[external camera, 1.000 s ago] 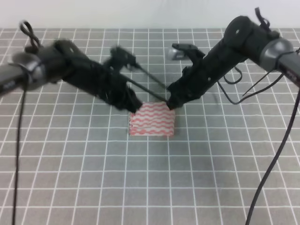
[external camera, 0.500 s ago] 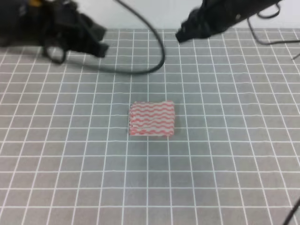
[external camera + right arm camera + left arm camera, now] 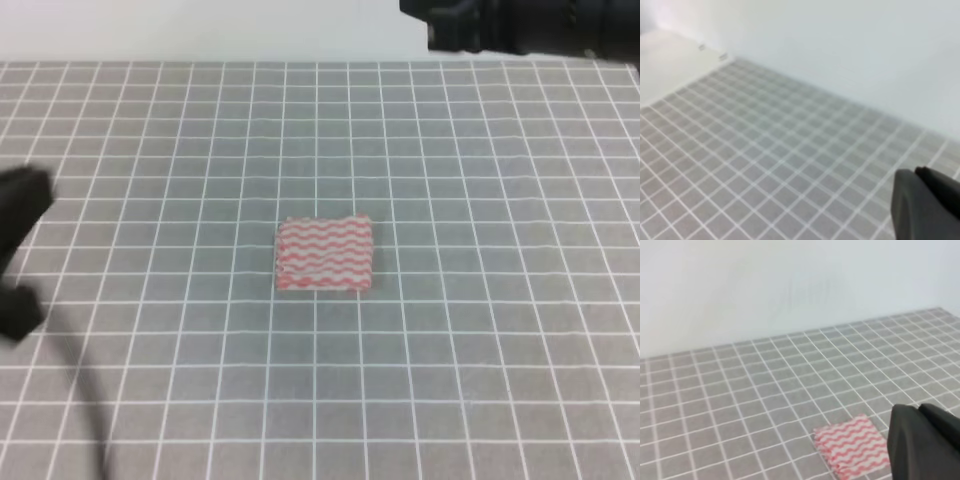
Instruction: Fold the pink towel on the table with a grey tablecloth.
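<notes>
The pink towel (image 3: 325, 253) lies folded into a small rectangle in the middle of the table with a grey tablecloth (image 3: 500, 350), with nothing touching it. In the left wrist view the towel (image 3: 852, 442) sits just left of my left gripper (image 3: 919, 409), whose dark fingers look pressed together and empty. In the right wrist view my right gripper (image 3: 914, 172) also appears shut and empty above the bare grid cloth (image 3: 765, 165); the towel is out of that view.
A blurred dark piece of the left arm (image 3: 20, 250) shows at the left edge of the high view. The right arm (image 3: 510, 25) is at the top right, beyond the table's far edge. A white wall (image 3: 790, 285) stands behind the table.
Both arms have pulled away from the towel's far edge, the left one out and down the left side, the right one up to the top right. The towel stays folded and still.
</notes>
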